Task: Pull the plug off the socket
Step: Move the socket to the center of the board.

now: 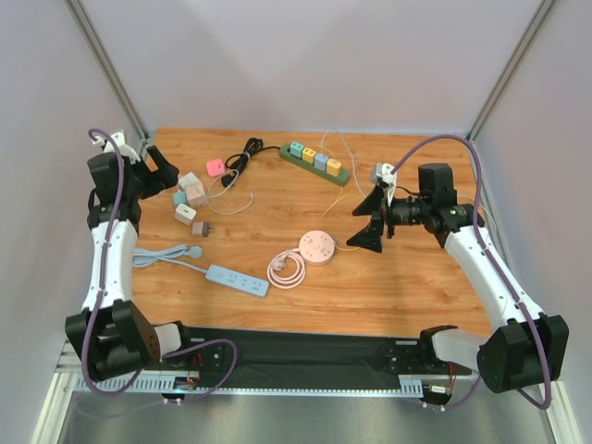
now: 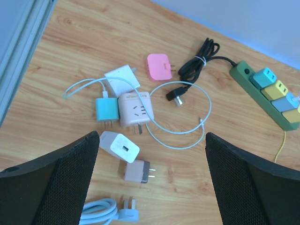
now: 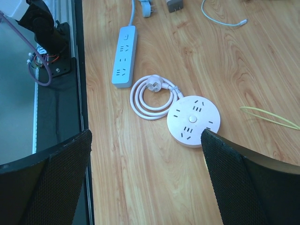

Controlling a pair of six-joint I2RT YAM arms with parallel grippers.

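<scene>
green power strip [image 1: 315, 166] laid at the far middle of the wooden table [image 1: 416, 287], long axis run far-left to near-right, four coloured plugs [image 1: 314, 158] seated atop in a row, left gripper [image 2: 151, 140] held wide open above loose adapters [image 2: 136, 109], right gripper [image 1: 370, 220] spread open beside round pink socket [image 3: 193, 121], pale walls [image 1: 314, 65] around

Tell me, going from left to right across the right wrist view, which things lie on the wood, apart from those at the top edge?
light blue power strip → coiled pale pink cord → round pink socket → thin yellow wire
</scene>
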